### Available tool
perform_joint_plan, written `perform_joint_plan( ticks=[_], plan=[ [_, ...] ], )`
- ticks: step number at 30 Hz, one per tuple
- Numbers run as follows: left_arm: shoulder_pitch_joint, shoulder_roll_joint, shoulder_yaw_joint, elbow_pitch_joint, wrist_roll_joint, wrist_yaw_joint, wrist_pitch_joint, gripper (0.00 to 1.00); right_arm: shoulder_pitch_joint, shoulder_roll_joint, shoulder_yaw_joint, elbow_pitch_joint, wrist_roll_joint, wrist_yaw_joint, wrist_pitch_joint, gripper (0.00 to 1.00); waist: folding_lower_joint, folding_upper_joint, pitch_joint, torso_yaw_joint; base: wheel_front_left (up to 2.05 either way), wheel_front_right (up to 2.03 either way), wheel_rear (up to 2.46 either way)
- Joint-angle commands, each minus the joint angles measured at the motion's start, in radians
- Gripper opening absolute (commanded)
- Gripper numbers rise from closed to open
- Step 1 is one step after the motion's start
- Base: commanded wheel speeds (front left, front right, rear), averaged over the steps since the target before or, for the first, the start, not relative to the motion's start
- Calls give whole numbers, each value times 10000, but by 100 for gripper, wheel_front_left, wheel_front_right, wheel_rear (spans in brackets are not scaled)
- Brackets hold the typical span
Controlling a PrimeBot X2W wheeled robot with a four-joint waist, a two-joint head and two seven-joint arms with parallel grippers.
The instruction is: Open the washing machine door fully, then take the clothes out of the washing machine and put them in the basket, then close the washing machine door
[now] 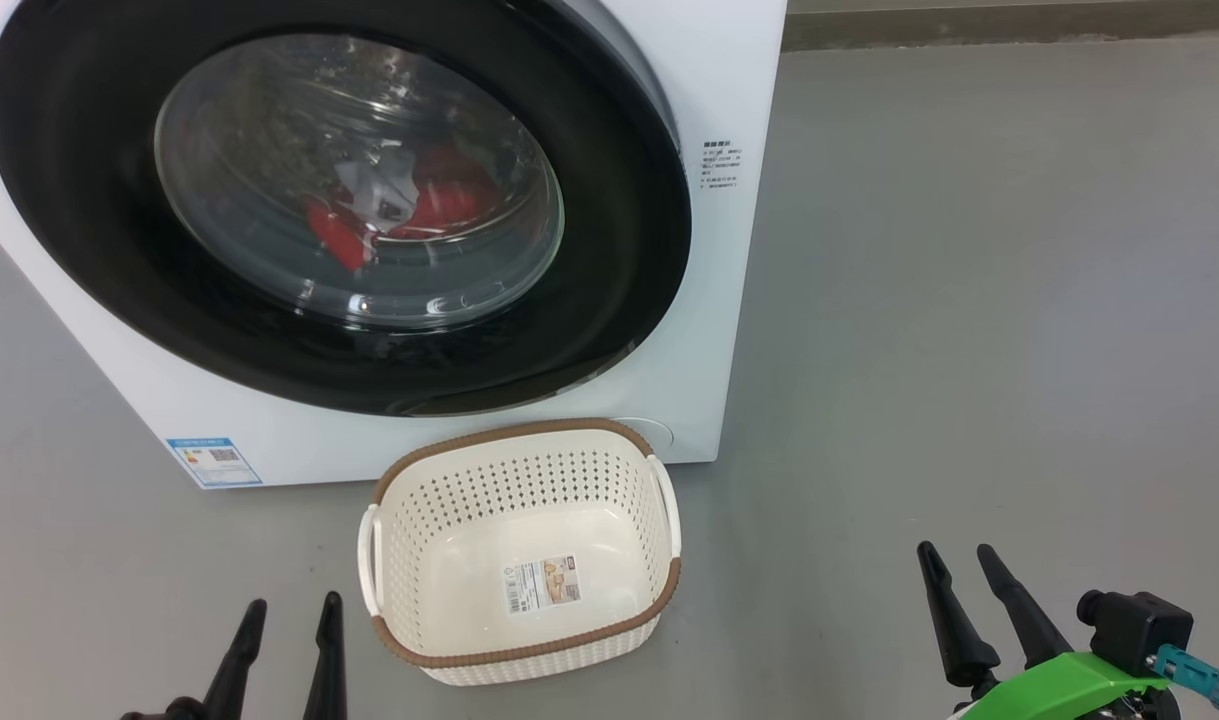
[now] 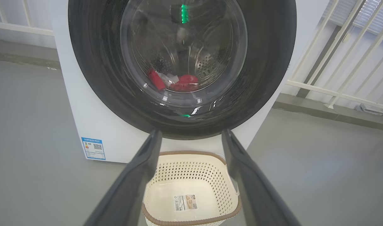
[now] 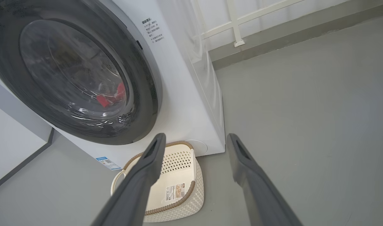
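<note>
The washing machine (image 1: pixel 729 90) is a white front-loader standing on the grey floor. Its washing machine door (image 1: pixel 89 200), a wide black ring around a bulging glass window, covers the opening. Through the glass I see the clothes (image 1: pixel 439 200), red with white parts, low in the steel drum (image 2: pixel 183 84). The basket (image 1: pixel 514 435) sits on the floor right below the door, with just a sticker on its bottom. My left gripper (image 1: pixel 295 602) is open, left of the basket. My right gripper (image 1: pixel 954 550) is open, well to the right of it. Neither holds anything.
A blue label (image 1: pixel 214 460) marks the washer's lower left corner. A white railing (image 2: pixel 336 62) on a low ledge runs behind and beside the machine. Open grey floor (image 1: pixel 969 300) stretches to the right of the washer and basket.
</note>
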Motion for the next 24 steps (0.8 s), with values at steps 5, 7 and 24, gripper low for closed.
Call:
perform_joint_plan(
  ticks=[5,7,24],
  plan=[
    [-50,149,242,-236,829,-95,-292,100,-4,-94,22,-124,-707,-7,-281,100,0,0,17,-2,0,0,0],
    [-43,151,243,-238,947,-101,-322,100,18,-84,-9,-119,-810,-7,-310,100,-1,0,27,-4,0,0,0],
    [-27,170,303,-87,2116,-184,-684,100,273,27,-350,-161,-2130,-7,-672,100,-1,0,177,-61,0,0,0]
  ],
)
